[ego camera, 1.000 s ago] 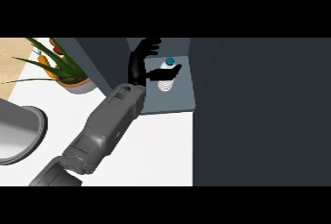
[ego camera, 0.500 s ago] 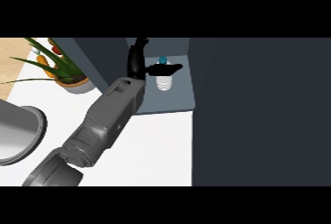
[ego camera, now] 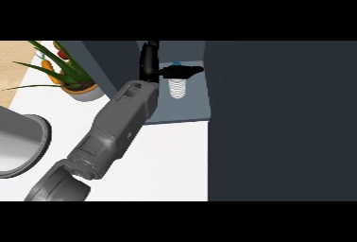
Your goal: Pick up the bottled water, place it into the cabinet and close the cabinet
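My left hand (ego camera: 155, 66) is deep in the cabinet (ego camera: 188, 111), fingers open by the neck of the bottled water (ego camera: 178, 85) — clear, ribbed plastic with a teal cap, standing upright on the grey shelf. The placing step looks nearly done. Next I'd judge it calls for backing my arm out, then swinging the flat dark cabinet door (ego camera: 279, 123) shut. My right hand is out of view.

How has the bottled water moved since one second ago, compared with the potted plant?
The bottled water, no longer held by the left hand, has stayed in about the same place in the cabinet, and the potted plant stays put too.
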